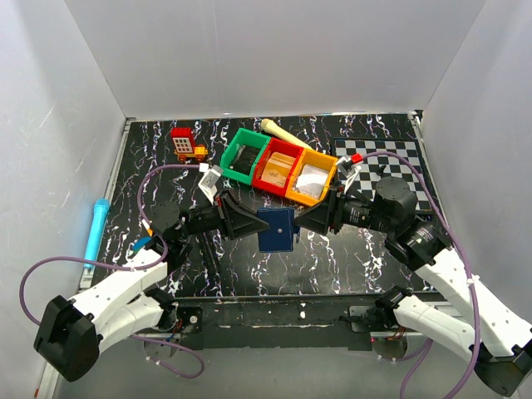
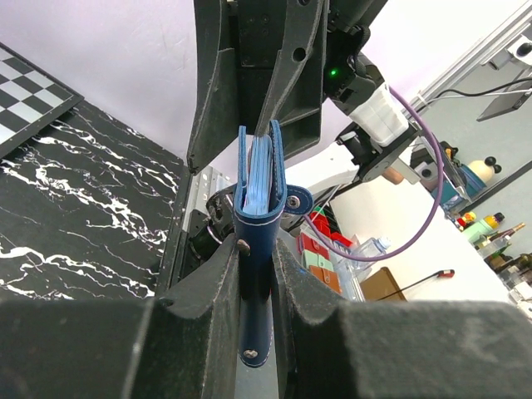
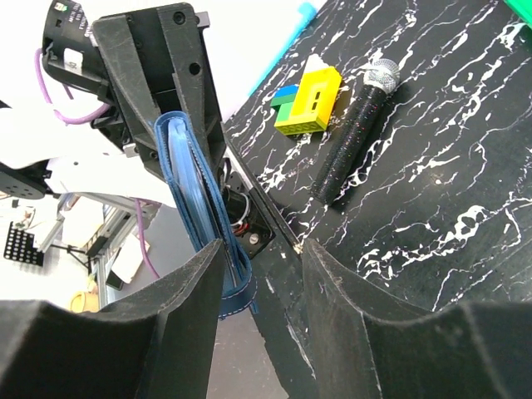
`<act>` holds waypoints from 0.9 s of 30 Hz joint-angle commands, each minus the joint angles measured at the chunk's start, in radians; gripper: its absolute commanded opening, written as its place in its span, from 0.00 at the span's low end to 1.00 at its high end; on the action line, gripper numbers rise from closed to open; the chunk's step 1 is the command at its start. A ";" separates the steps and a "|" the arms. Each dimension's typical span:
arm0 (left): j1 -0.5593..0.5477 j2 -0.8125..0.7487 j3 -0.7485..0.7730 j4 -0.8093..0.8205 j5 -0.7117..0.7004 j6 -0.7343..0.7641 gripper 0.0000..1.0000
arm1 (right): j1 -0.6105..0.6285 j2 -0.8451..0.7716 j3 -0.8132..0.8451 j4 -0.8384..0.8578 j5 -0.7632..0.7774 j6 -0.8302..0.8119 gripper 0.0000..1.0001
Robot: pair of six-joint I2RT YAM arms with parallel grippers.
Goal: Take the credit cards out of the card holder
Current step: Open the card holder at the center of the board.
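The small flat dark navy bifold card holder (image 1: 276, 230) hangs in the air between the 2 arms, above the black white-veined marble-pattern table (image 1: 349, 258) and just in front of a row of 3 plastic bins: green (image 1: 243, 155), red (image 1: 280, 166) and orange (image 1: 312, 179).

The left gripper (image 2: 256, 274) is closed tight on the card holder, its 2 black fingers (image 2: 208, 291) pressing both covers of the lower part, near a metal snap stud. In the left wrist view the card holder stands on edge with its fold down, slightly parted at the top, and pale blue layers show between the navy covers; I cannot tell whether these are cards or pockets. A small strap with a second snap sticks out to one side.

The right gripper (image 3: 262, 287) faces it from the other side with its jaws apart. In the right wrist view the free edge of the card holder lies against the inner face of one finger (image 3: 187, 307), while a clear gap separates it from the other finger, so nothing is clamped there.

On the table beyond lie a black microphone with a silver mesh head (image 3: 356, 133) and, just beside it, a yellow, green and blue toy block (image 3: 309, 101)
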 commanded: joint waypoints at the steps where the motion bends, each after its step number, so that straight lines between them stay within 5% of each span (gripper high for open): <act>1: 0.007 0.000 -0.005 0.054 0.015 -0.012 0.00 | -0.004 0.002 -0.003 0.098 -0.059 0.029 0.51; 27: 0.020 -0.009 -0.005 0.062 0.023 -0.027 0.00 | -0.018 -0.004 -0.012 0.124 -0.085 0.040 0.55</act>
